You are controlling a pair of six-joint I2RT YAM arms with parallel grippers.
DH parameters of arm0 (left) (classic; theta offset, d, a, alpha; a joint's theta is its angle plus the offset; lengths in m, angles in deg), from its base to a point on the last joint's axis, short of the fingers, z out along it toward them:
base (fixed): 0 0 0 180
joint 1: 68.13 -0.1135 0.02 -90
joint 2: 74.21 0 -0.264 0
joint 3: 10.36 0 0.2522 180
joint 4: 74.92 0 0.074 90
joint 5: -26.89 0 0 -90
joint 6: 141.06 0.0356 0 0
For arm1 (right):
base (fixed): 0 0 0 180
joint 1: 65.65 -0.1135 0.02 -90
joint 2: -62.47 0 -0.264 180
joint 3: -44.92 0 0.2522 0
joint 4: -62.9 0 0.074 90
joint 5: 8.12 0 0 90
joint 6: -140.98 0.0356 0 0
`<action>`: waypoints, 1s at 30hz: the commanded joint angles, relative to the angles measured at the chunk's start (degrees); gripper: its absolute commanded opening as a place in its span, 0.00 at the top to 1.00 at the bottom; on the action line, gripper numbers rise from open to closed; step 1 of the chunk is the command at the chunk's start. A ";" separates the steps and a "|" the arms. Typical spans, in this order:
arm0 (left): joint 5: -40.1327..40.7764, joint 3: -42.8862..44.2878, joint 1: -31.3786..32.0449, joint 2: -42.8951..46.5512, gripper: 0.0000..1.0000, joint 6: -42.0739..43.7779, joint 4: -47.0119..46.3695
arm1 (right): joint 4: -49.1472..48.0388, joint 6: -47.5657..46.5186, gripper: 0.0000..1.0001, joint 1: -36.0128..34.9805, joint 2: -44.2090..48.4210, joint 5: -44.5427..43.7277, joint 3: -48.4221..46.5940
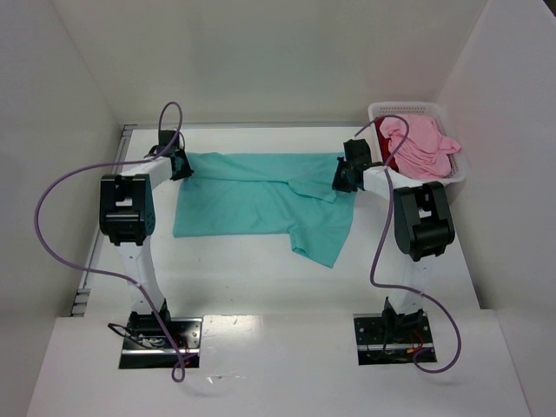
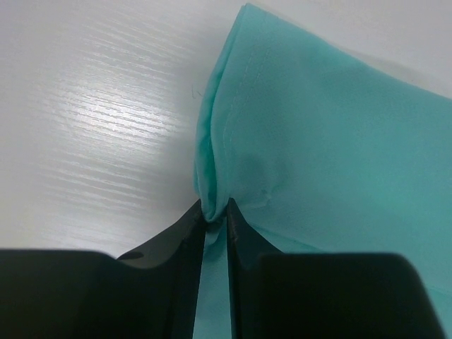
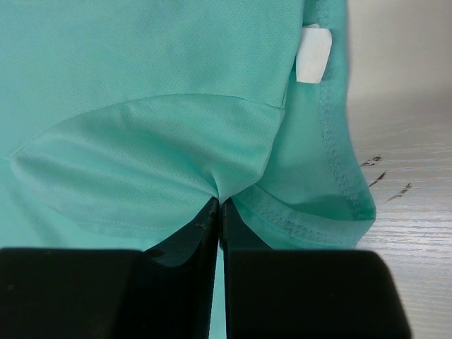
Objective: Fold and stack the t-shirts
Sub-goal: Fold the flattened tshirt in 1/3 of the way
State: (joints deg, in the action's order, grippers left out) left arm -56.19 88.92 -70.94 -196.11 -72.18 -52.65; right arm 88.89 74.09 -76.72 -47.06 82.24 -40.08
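We find no writing we can read in any view. The nearest thing is a small white tag [image 3: 313, 54] sewn inside the neck of the teal t-shirt [image 3: 141, 63], and its face looks blank to us. A few dark marks [image 3: 385, 176] on the tabletop [image 3: 413, 240] form no letters.

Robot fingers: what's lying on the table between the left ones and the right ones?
The teal t-shirt, stretched out between them. The left fingers pinch one end and the right fingers pinch the other. The top view shows the whole stretch.
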 commanded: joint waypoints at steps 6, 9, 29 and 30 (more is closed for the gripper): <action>-0.68 -2.45 -0.09 4.13 0.64 0.91 -0.25 | 0.43 -0.26 0.83 0.61 0.64 2.18 -0.92; -0.68 -3.07 -0.09 4.84 0.56 0.91 -0.25 | 0.43 -0.79 0.77 0.61 0.64 2.19 -0.92; 0.13 -5.88 -0.62 10.65 0.31 -0.14 -6.30 | -6.07 -2.46 0.43 0.61 8.81 2.10 -0.31; -1.10 -5.89 -0.62 9.77 0.34 -0.14 -7.01 | -7.38 -2.46 0.46 0.61 8.81 1.58 -0.30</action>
State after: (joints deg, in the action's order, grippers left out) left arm -54.75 84.37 -71.11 -185.03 -72.29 -55.73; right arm 86.66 72.23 -76.64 -40.88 85.27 -40.17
